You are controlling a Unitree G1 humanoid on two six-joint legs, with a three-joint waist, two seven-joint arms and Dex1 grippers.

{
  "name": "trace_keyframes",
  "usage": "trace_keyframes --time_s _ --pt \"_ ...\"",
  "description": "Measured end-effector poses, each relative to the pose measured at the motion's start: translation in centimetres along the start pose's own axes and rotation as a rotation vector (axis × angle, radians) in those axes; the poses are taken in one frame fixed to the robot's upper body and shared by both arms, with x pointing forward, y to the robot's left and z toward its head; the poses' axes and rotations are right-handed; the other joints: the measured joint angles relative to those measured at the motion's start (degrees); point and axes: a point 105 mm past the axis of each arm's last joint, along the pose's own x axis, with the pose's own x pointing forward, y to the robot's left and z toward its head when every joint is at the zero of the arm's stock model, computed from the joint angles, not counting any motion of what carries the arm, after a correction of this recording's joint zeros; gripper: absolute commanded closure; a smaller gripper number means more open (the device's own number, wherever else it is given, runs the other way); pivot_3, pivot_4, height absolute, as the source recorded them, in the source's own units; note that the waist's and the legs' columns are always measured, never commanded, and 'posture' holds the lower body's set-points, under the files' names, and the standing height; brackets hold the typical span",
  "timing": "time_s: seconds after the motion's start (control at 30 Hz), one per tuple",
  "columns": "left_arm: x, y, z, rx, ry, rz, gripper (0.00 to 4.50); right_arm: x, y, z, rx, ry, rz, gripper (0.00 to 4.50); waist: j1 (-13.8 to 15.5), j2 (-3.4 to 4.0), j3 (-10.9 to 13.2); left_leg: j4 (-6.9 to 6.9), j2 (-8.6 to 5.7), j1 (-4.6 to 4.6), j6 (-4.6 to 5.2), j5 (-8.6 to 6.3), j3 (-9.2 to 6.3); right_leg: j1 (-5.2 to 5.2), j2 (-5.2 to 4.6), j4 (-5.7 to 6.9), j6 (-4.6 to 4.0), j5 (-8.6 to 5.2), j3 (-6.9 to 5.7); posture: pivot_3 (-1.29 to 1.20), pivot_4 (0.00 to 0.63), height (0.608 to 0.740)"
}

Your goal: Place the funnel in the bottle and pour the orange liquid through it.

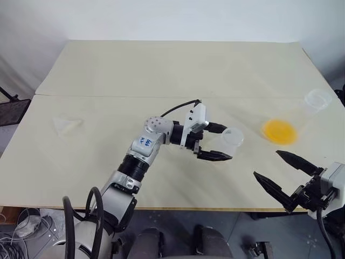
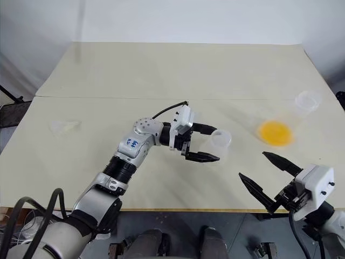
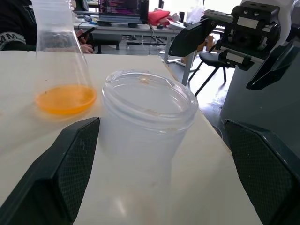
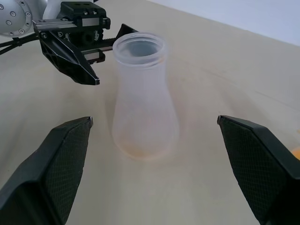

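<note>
pale table (image 1: 161,70), bottle (image 1: 230,141) between open left claw (image 1: 215,142) fingers

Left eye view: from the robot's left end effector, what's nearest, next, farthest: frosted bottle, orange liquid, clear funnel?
1. Frosted whitish plastic bottle, between the left end effector's open fingers.
2. Bright orange liquid in a clear flask, to the right.
3. Small clear plastic funnel, far on the left.

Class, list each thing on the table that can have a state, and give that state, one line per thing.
bottle: upright, mouth open, no funnel in it.
funnel: lying apart on the table's left.
flask of orange liquid: upright, liquid low in its base.
left gripper: open around the bottle.
right gripper: open, empty.
</note>
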Motion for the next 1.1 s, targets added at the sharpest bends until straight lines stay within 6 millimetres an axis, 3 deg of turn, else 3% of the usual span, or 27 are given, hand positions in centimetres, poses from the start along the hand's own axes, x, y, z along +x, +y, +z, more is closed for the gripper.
trace_keyframes --time_s 0.2,0.67,0.93,1.1 --pt "-0.1 0.5 -0.6 -0.023 -0.001 0.028 0.03 0.0 -0.2 -0.1 0.002 0.003 -0.004 0.00 0.03 0.00 0.00 0.02 -0.01 0.01 0.00 0.00 0.04 -0.02 0.00 0.05 0.00 0.00 0.03 0.00 0.150 0.740" --pt "-1.9 1.6 0.5 0.009 -0.002 0.055 0.03 -1.3 -0.5 0.2 -0.011 0.020 -0.035 0.00 -0.06 0.00 0.00 0.02 -0.01 0.03 0.00 0.00 0.10 -0.07 0.00 0.17 0.00 0.00 0.08 0.00 0.150 0.740" --pt "-6.0 2.8 1.3 0.047 0.035 0.160 0.03 -1.1 -0.4 0.5 -0.008 -0.001 -0.017 0.00 -0.15 0.01 -0.01 0.06 0.00 0.05 0.00 0.00 0.09 -0.08 -0.01 0.25 0.00 0.00 0.11 0.00 0.150 0.740" --pt "-8.6 3.9 2.8 0.106 0.050 0.242 0.03 -0.8 -0.7 1.0 -0.007 -0.028 0.011 0.00 -0.08 0.01 -0.01 0.08 0.00 0.06 0.00 0.00 0.07 -0.08 -0.01 0.29 0.00 0.00 0.11 0.00 0.150 0.740"
